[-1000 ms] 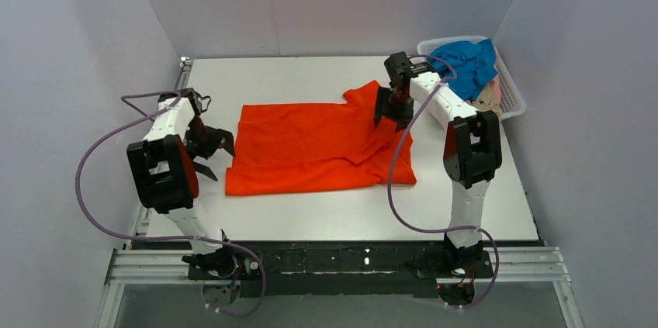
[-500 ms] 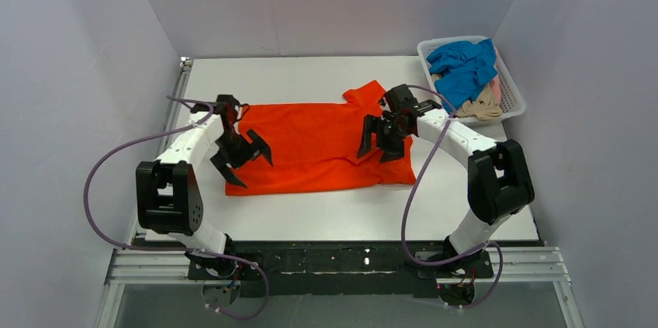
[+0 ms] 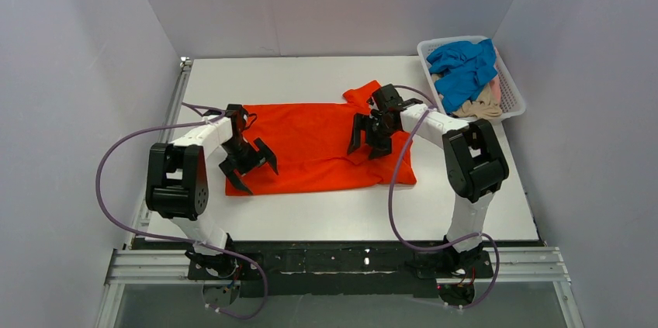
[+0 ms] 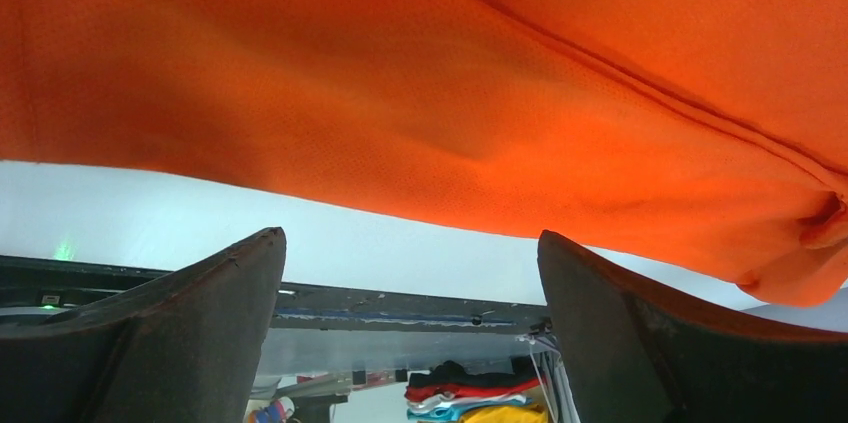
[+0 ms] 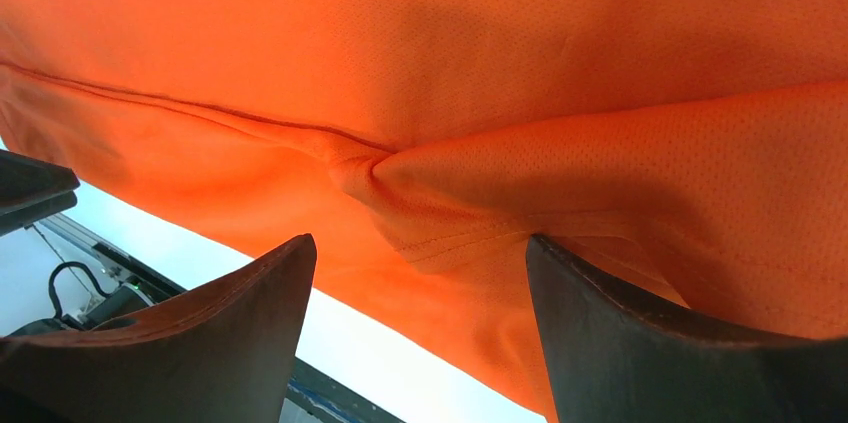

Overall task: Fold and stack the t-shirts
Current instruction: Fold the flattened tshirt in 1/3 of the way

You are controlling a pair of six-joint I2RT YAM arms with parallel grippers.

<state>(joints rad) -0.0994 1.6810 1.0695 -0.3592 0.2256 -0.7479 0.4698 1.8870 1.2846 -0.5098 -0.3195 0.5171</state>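
The orange-red t-shirt (image 3: 310,146) lies spread on the white table (image 3: 310,212), one sleeve folded in on the right and another sticking out at the back right. My left gripper (image 3: 252,164) is open over the shirt's front left corner; in the left wrist view it (image 4: 410,253) frames the shirt's (image 4: 420,93) front hem and bare table. My right gripper (image 3: 371,142) is open over the folded sleeve on the right; in the right wrist view it (image 5: 420,253) straddles a bunched seam of the shirt (image 5: 430,63). Neither holds cloth. A blue shirt (image 3: 464,64) and a beige-pink one (image 3: 487,99) lie in the basket.
The white mesh basket (image 3: 512,95) stands at the table's back right corner. Grey walls close in the left, back and right. The black rail (image 3: 334,258) with both arm bases runs along the near edge. Purple cables loop from each arm.
Both grippers have moved over the last second: the left from the table's left side to the shirt's front left corner, the right from the back right sleeve down to the folded sleeve.
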